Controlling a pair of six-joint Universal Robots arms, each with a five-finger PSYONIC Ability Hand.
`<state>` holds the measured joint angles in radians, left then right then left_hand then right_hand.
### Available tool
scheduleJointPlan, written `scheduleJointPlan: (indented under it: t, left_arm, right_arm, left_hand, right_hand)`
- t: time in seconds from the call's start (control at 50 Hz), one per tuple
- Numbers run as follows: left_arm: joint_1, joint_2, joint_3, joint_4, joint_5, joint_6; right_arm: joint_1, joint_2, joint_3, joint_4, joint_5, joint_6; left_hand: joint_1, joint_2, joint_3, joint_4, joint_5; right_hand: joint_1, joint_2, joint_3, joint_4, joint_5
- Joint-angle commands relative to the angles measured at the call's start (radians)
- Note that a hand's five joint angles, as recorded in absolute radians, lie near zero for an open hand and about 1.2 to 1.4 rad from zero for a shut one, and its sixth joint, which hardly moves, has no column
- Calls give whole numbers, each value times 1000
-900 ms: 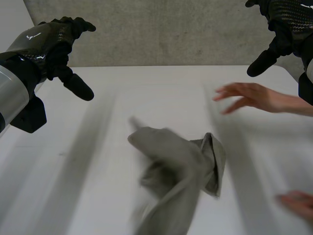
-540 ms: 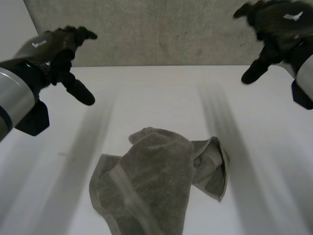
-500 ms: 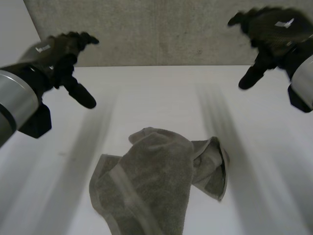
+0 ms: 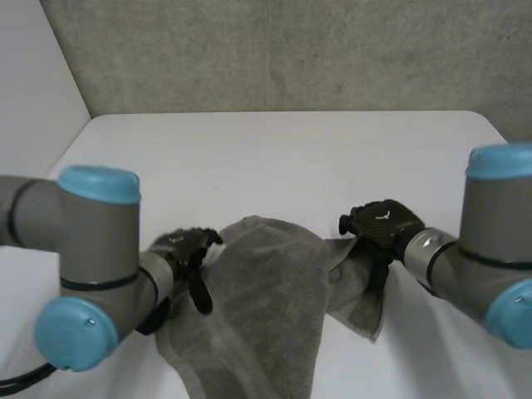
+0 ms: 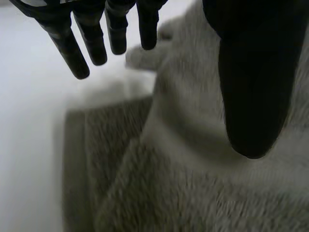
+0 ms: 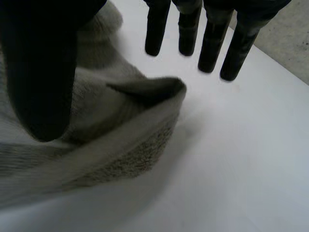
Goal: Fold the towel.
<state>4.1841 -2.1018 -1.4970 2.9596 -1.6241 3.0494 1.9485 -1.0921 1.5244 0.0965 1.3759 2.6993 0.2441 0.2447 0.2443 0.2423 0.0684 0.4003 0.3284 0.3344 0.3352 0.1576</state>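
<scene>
One white tabletop (image 4: 274,158) carries everything. On its near half you have the grey towel (image 4: 266,307), crumpled into a loose heap with a raised fold through the middle and a smaller flap turned up on its right side. Both arms reach in low from the near corners, the left arm (image 4: 91,249) at the towel's left edge and the right arm (image 4: 490,241) at that right flap.

From the head view you see the left hand (image 4: 184,253) against the left edge of the heap and the right hand (image 4: 381,224) on top of the upturned flap, but you cannot read the fingers there. The wrist views give you that. Along the left palm, the fingers (image 5: 87,43) are straight and spread above bare tabletop just beside the towel, with the thumb out over the raised fold; the hand is not pinching the cloth. Along the right palm, the fingers (image 6: 212,43) are likewise straight and apart, hanging past the flap's banded edge over the tabletop. The thumb lies over the cloth, but you cannot tell whether it touches.
</scene>
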Motion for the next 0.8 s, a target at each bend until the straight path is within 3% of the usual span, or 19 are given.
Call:
scheduleJointPlan:
  t: [0.02,0.04,0.06,0.08,0.1,0.14,0.34,0.4,0.48,0.66,0.76,0.8]
  left_arm:
    - [-2,-40,-8,53,-23,2]
    - [-4,-37,-6,55,-25,2]
    - [-4,-37,-6,55,-25,2]
    - [-6,-32,-6,61,-25,3]
    - [-12,-29,-3,65,-25,6]
    - [-18,-26,4,67,-28,6]
    - [-30,78,219,174,-100,19]
    - [-3,138,354,260,-154,60]
    - [34,186,368,300,-169,80]
    - [28,213,113,283,-163,101]
    - [-6,189,-35,292,-134,100]
    - [-18,149,-89,309,-76,97]
  right_arm:
    - [-3,98,28,-202,0,-3]
    - [-3,109,25,-222,-3,-1]
    - [-3,119,14,-236,2,-3]
    - [-3,120,14,-236,2,-3]
    - [-3,126,5,-251,6,-4]
    - [-3,123,-13,-271,9,4]
    - [4,-106,-182,-532,74,88]
    - [1,-149,-214,-599,100,161]
    - [0,-166,-222,-623,109,186]
    - [-3,-150,-139,-408,92,162]
    - [0,-160,-69,-262,28,137]
    - [0,-178,-66,-261,6,140]
  left_hand:
    - [336,336,336,338,338]
    - [581,580,580,582,582]
    - [583,582,583,585,584]
    - [818,818,818,820,820]
    - [1042,1041,1041,1043,1043]
    - [1151,1150,1151,1153,1152]
    - [1152,1152,1152,1154,1153]
    - [1152,1152,1152,1154,1153]
    - [1152,1152,1152,1154,1153]
    - [1152,1152,1152,1154,1153]
    - [1152,1152,1152,1154,1153]
    - [160,159,160,162,161]
  right_hand:
    - [401,473,467,466,469]
    - [616,688,682,681,684]
    - [787,859,853,852,855]
    - [789,860,854,854,857]
    - [994,1066,1060,1059,1062]
    - [996,1068,1062,1061,1064]
    - [996,1068,1062,1061,1064]
    - [996,1068,1062,1061,1064]
    - [996,1068,1062,1061,1064]
    - [996,1068,1062,1061,1064]
    - [996,1068,1062,1061,1064]
    - [996,1068,1062,1061,1064]
